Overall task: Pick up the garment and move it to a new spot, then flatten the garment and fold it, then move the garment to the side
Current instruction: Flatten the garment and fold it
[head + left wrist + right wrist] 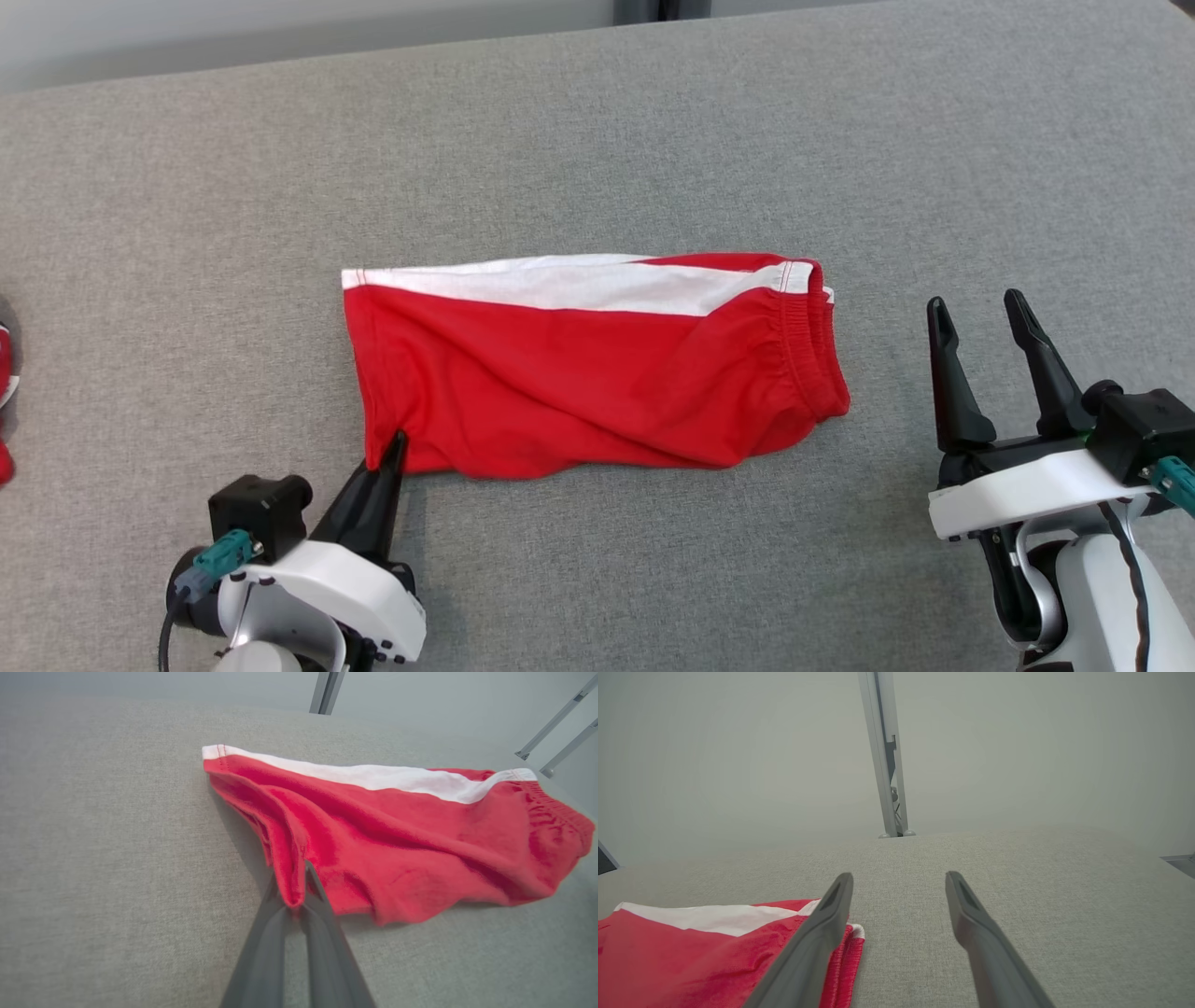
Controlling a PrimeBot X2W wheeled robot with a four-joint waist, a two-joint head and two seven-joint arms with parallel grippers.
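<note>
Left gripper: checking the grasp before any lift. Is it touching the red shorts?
Touching. The left wrist view shows the left gripper shut on a corner of the red shorts, fabric pinched between its jaws.

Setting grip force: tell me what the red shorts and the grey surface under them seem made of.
Red shorts: soft knit fabric, probably jersey, matte; it creases and gathers at the elastic waistband. Grey surface: woven cloth cover, matte, fine heathered weave visible; what lies beneath cannot be told.
</note>
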